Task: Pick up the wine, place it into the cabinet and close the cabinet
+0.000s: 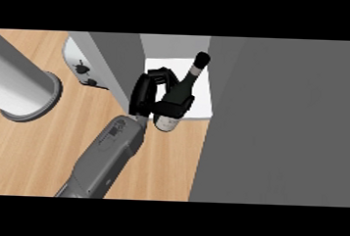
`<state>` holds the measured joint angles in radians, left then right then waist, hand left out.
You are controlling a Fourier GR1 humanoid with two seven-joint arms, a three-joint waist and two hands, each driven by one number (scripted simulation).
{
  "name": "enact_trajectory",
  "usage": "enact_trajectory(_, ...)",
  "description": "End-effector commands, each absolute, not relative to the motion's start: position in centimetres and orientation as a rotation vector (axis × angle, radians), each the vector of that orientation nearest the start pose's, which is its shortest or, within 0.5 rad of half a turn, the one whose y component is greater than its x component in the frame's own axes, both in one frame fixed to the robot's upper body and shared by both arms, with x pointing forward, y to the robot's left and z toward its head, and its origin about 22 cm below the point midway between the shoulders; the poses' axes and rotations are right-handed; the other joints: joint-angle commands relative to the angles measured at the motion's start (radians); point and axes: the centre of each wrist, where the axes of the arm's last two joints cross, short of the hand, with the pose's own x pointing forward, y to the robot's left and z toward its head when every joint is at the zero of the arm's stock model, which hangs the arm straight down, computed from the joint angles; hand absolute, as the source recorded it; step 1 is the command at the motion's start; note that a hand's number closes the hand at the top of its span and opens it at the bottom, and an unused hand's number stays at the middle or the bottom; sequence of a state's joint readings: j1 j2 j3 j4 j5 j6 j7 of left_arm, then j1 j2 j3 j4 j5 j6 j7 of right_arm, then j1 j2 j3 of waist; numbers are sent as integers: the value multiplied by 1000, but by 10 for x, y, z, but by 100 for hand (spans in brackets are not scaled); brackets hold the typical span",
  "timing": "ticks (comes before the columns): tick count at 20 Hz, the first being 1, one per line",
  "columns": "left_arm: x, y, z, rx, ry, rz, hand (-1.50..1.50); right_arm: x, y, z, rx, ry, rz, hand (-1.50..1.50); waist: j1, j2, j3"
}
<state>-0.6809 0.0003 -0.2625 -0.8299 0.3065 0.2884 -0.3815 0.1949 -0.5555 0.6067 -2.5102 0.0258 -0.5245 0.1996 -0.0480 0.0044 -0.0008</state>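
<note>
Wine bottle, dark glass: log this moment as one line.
dark glass wine bottle | gripped by left hand | tilted, neck over white cabinet shelf | base past shelf edge

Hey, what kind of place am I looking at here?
Probably a kitchen: a wooden counter, an open cabinet with a white shelf, and a wine bottle held at that shelf.

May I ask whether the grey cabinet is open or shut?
Open: the white shelf inside the grey cabinet shows, and the dark glass wine bottle, held in the left hand, reaches over it.
</note>
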Motion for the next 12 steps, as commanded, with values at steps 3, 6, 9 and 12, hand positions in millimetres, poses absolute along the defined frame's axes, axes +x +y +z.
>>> enact_trajectory(3, 380, 102, 3, -147, -1754, -64, 150, 73, -195, 191, 249, -1939, 162, -150, -5, 0, 0)
enact_trajectory(6, 385, 94, 2, -87, -1725, -120, 150, 75, -196, 192, 255, -1947, 133, -150, -19, 3, 0)
enact_trajectory(9, 397, 84, 16, 11, -1721, -173, 150, 75, -194, 188, 250, -1940, 166, -150, -26, 3, 1)
enact_trajectory(12, 408, 84, 24, 51, -1668, -155, 150, 82, -189, 184, 302, -1944, 156, -150, -35, 13, 0)
